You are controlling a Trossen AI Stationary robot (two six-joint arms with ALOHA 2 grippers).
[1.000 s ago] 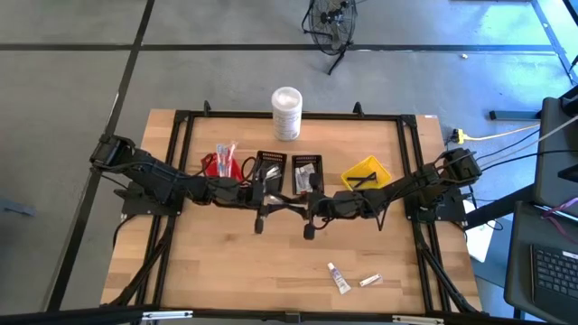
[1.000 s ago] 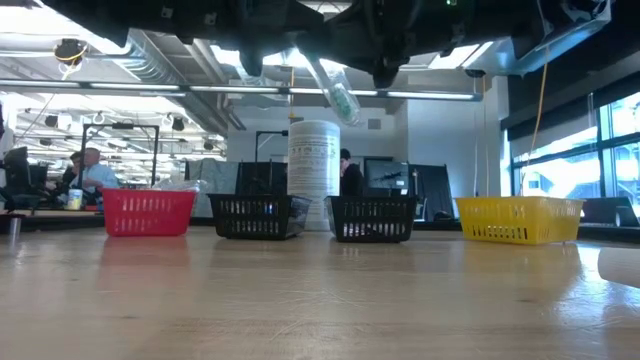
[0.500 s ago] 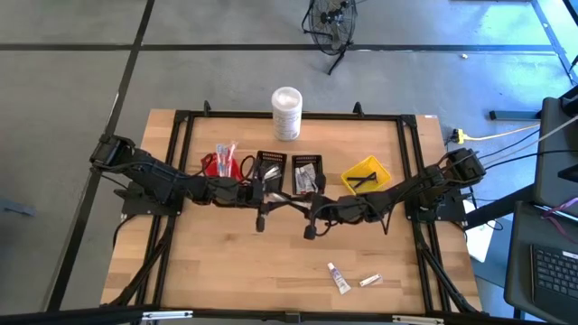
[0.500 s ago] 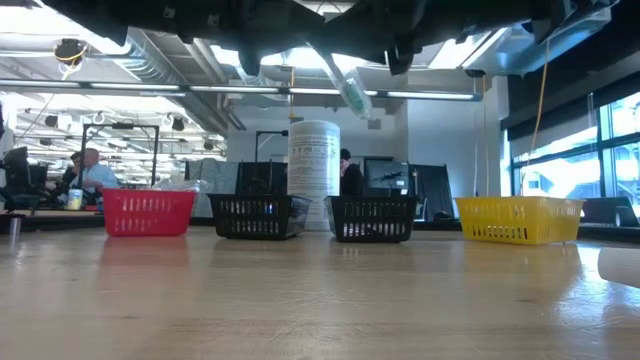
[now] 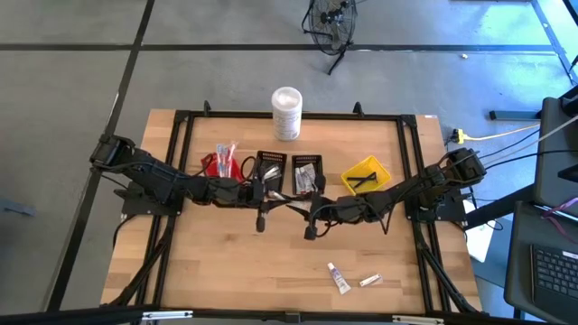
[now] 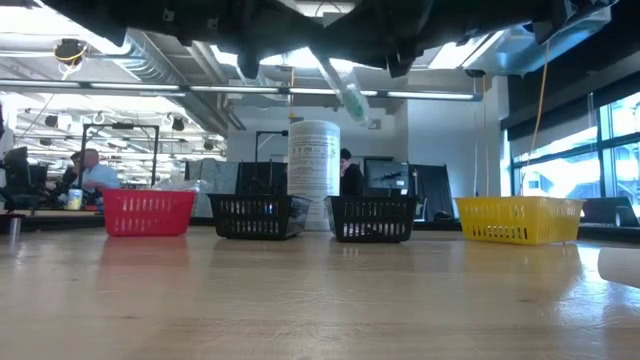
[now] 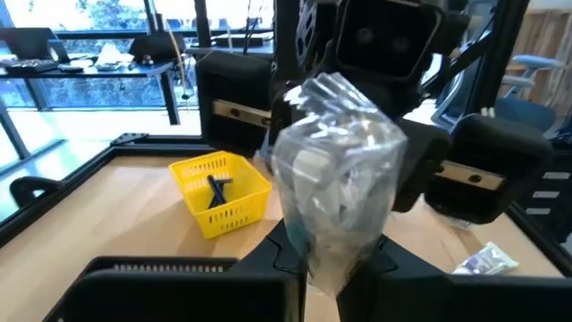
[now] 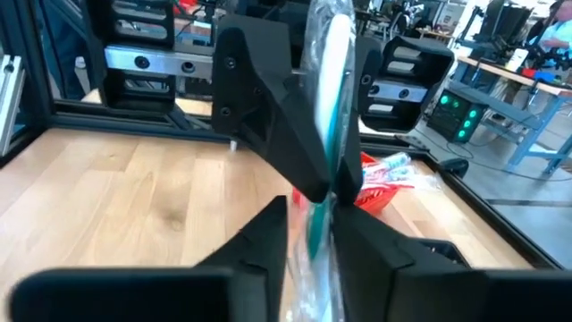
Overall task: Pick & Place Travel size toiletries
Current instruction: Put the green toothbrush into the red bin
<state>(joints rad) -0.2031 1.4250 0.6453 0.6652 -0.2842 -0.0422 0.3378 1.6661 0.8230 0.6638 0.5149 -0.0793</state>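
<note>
Mid-air handover above the counter (image 5: pixel 226 271) — wrapped toothbrush (image 6: pixel 341 82) pinched by left gripper (image 5: pixel 262 209), right gripper (image 5: pixel 312 217) opening to let go of it. Risk: slipping wrapper, or tugging apart. Black bins (image 5: pixel 307 171), red bin (image 5: pixel 217 162), yellow bin (image 5: pixel 366 171) just behind; tube (image 5: pixel 338 277) and sachet (image 5: pixel 369 281) lying near the front edge.

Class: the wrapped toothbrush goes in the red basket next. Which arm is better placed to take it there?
Left. The left hand grips the clear-wrapped green toothbrush mid-table as the right hand lets go; the red mesh basket sits on the left arm's side.
</note>
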